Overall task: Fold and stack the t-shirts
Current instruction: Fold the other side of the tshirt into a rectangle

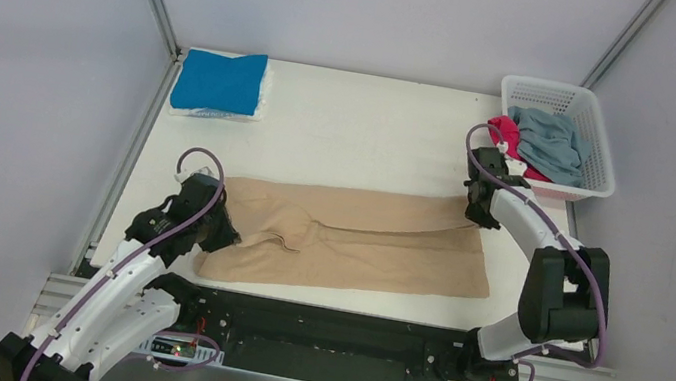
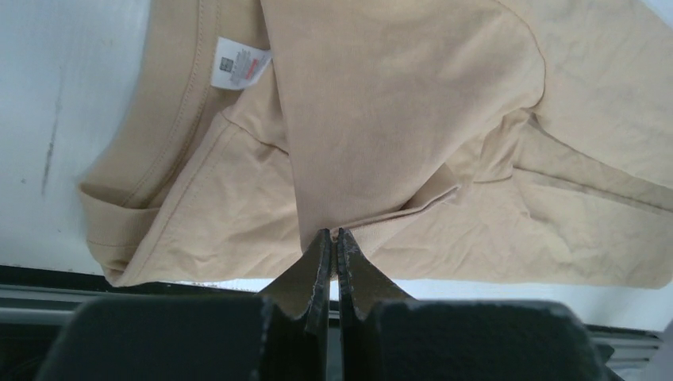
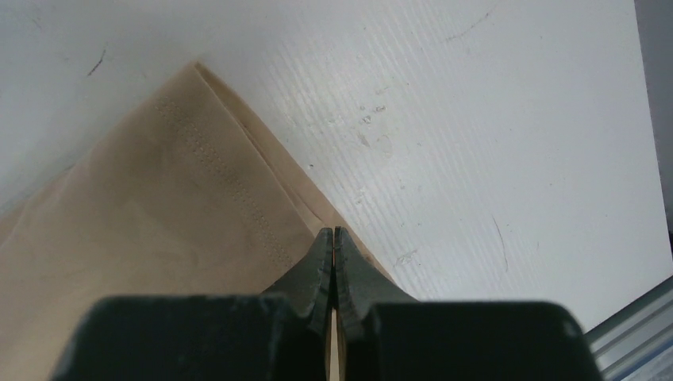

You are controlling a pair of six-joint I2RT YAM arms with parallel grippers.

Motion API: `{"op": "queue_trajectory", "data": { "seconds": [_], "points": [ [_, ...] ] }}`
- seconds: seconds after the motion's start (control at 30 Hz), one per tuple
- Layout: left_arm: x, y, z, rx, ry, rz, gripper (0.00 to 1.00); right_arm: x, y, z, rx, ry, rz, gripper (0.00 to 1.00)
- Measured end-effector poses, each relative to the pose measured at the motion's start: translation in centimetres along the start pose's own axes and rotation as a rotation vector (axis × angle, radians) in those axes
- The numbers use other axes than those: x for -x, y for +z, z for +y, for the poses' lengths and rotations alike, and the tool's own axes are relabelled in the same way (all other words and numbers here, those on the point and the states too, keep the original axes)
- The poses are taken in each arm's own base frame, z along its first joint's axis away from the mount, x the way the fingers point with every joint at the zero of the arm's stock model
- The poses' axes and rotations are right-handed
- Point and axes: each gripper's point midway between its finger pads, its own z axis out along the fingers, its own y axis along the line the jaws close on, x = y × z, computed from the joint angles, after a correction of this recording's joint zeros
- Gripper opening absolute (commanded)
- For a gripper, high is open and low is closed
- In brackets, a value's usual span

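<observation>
The large tan t-shirt (image 1: 377, 242) lies folded lengthwise across the front of the white table (image 1: 363, 134). My left gripper (image 1: 222, 232) is shut on a fold of its left, collar end; the left wrist view shows the jaws (image 2: 334, 236) pinching tan cloth (image 2: 397, 103) beside the white neck label (image 2: 238, 63). My right gripper (image 1: 478, 212) is shut on the shirt's far right corner, and tan cloth (image 3: 143, 238) shows between its jaws (image 3: 334, 232). The bright blue t-shirt (image 1: 219, 80) lies folded at the back left. The grey-blue t-shirt (image 1: 549, 141) and the magenta-pink one (image 1: 505, 130) lie in the basket.
The white lattice basket (image 1: 544, 83) stands at the back right corner, just behind my right gripper. The blue shirt rests on a folded white cloth (image 1: 266, 89). Metal frame posts and grey walls close the back and sides. A black rail runs along the near edge.
</observation>
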Motion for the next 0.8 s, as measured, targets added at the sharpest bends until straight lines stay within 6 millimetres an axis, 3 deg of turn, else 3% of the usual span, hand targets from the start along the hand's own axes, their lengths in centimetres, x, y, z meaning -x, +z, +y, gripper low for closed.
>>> {"op": "queue_trajectory", "data": {
  "seconds": [0.33,0.57,0.67,0.73,0.8],
  "points": [
    [-2.0,-0.7,-1.6,-0.095,-0.044,0.105,0.00,-0.6,0.9,-0.3,-0.046,0.005,0.011,0.00],
    [-1.4,-1.7,-2.5,-0.125,-0.045,0.101,0.00,-0.5,0.9,-0.6,-0.061,0.009,0.003,0.08],
    [-1.4,-1.4,-1.4,-0.063,-0.045,0.094,0.00,-0.5,1.0,-0.7,-0.073,0.007,0.003,0.14],
    [-1.6,-1.1,-0.6,-0.017,-0.043,0.103,0.00,-0.5,1.1,-0.9,-0.082,0.007,0.003,0.24],
    [-2.0,-0.8,-0.2,0.010,-0.037,0.121,0.28,-0.6,1.1,-0.9,-0.087,0.011,0.004,0.48]
  ]
}}
